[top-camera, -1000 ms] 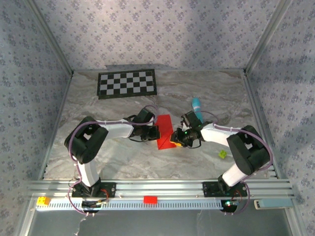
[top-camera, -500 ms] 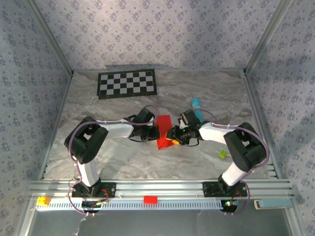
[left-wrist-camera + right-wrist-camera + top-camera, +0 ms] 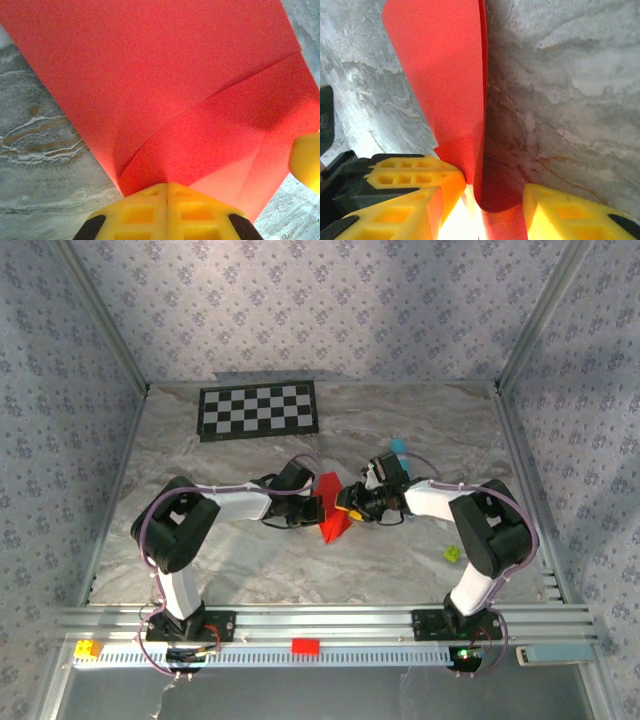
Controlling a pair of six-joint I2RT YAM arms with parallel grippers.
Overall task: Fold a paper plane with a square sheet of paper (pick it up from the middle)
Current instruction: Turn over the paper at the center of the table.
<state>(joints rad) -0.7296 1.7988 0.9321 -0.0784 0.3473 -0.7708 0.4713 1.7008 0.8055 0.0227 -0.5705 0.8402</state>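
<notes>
The left gripper [image 3: 167, 192] is pressed shut on the square sheet of paper [image 3: 165, 90]. The sheet is held down at its left side, just where a slanting crease and a lengthwise fold run together.

The right gripper [image 3: 482, 200] is held spread, with the folded paper passing down between its two yellow pads. Neither pad can be seen pressing on the paper. One fingertip [image 3: 306, 162] of that gripper is seen just beside the sheet's far side in the left wrist view.

The sheet is therefore held down on the table by the left gripper alone. It lies on the table, with only its right-hand part lifted, and its pointed end is turned toward the near edge of the table [image 3: 250, 560]. From above, it is found about midway between the table's left and right edges and roughly midway between far and near edges, directly between the two wrists.

The step in hand is judged to be a middle one. Creases are already set in the paper, but no slim dart shape is made out yet. A second grip appears to be in preparation so that the next fold can be worked.

For the next move, the right pads would need to be closed squarely on the folded layers close to the left gripper. The layers must be kept aligned and no pull put against the held edge. Slipping or skewing of the thin paper is judged the main risk.
</notes>
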